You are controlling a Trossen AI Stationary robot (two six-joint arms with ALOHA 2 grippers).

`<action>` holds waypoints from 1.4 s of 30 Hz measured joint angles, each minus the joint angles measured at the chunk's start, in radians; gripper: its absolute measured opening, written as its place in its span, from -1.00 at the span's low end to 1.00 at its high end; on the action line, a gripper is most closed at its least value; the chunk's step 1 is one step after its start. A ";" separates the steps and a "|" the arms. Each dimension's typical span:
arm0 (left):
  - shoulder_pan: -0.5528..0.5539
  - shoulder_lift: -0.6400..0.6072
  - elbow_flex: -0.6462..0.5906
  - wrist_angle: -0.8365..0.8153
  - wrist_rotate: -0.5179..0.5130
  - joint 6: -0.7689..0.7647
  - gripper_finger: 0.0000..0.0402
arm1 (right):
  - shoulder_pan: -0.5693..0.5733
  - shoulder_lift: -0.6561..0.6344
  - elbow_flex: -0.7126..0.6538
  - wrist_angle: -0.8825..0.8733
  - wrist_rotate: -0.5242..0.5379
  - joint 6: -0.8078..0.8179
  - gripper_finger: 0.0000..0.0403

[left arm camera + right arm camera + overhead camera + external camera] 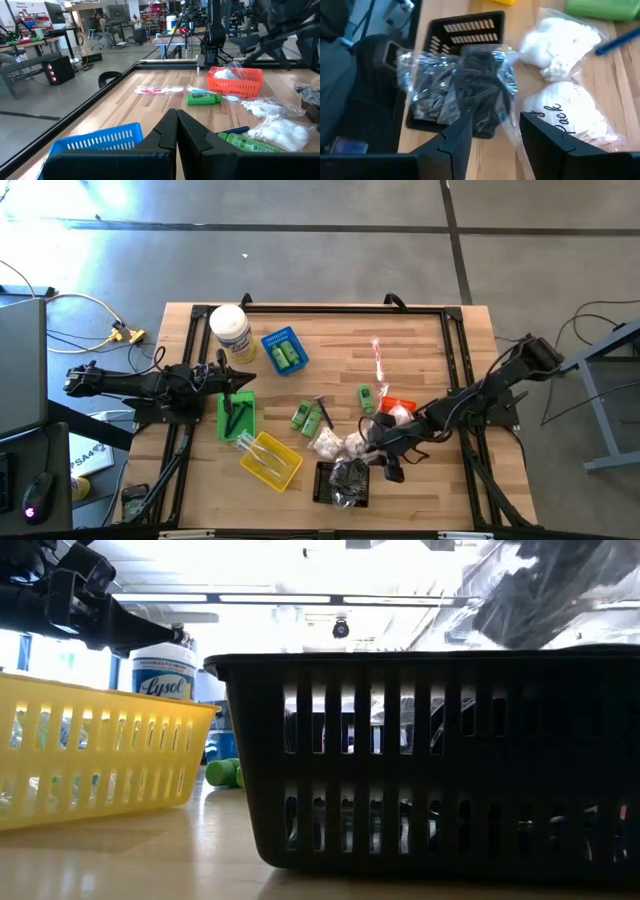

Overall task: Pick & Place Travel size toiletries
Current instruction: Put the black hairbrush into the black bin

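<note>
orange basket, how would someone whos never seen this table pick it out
Start at the wooden table and go to its right half, near the right arm. The orange basket lies there, holding a white puffy packet. It is the only orange basket; the others are blue, green, yellow and black.

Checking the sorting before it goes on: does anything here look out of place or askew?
One thing: a crinkled clear packet of dark items lies heaped across the black basket, bulging over its rim rather than settled inside. The right gripper hovers open just beside it.
</note>
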 joint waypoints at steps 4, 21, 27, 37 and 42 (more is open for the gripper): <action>0.000 0.000 0.000 0.006 0.000 0.000 -1.00 | -0.035 0.031 -0.003 -0.024 -0.003 0.041 -0.21; 0.000 0.000 0.000 0.007 0.001 -0.008 -1.00 | -0.041 0.151 -0.002 0.084 -0.119 0.054 -0.21; 0.000 0.000 0.000 0.007 0.001 -0.019 -1.00 | -0.039 0.152 -0.002 0.088 -0.112 0.007 -0.30; 0.000 0.000 0.000 0.007 0.001 -0.020 -1.00 | -0.037 0.152 -0.002 0.087 -0.049 -0.051 -0.96; 0.000 0.000 0.000 0.005 0.001 -0.021 -1.00 | -0.037 0.152 -0.001 0.088 -0.003 -0.082 -0.98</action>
